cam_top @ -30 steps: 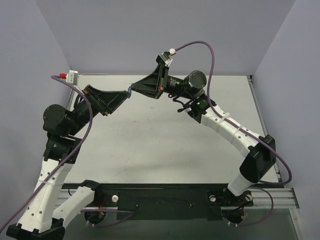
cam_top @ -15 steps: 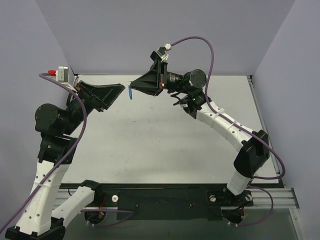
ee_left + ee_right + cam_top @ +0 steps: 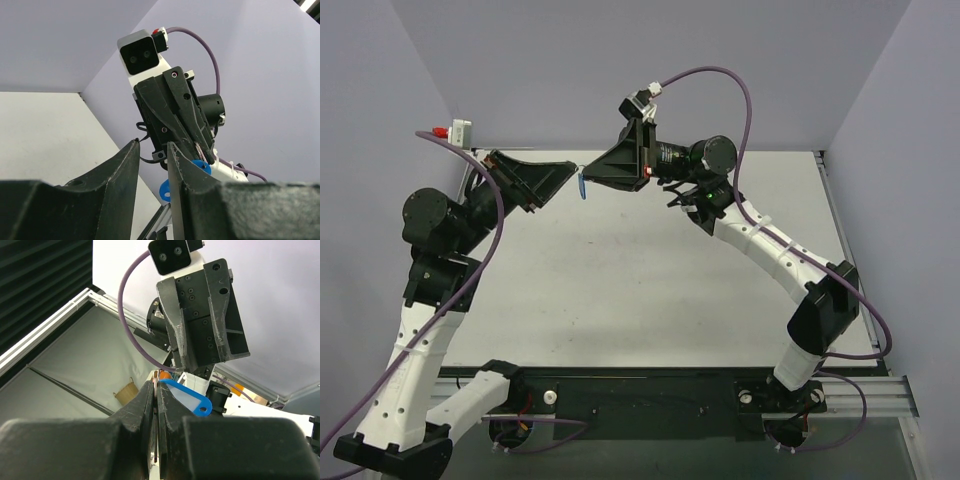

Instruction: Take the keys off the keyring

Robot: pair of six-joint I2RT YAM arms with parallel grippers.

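My right hand (image 3: 584, 171) pinches the blue-tagged keyring (image 3: 582, 186) tight; my left hand (image 3: 570, 168) hovers just beside it, jaws narrowly apart, empty.

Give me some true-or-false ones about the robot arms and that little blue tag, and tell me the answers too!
1. The blue tag hangs in the air between the two arms. True.
2. The left fingers are squeezing the blue tag. False: they stand apart with nothing between them.
3. The right fingers are shut on the keyring. True.
4. The keyring is lying on the table. False: it is held up above the table.
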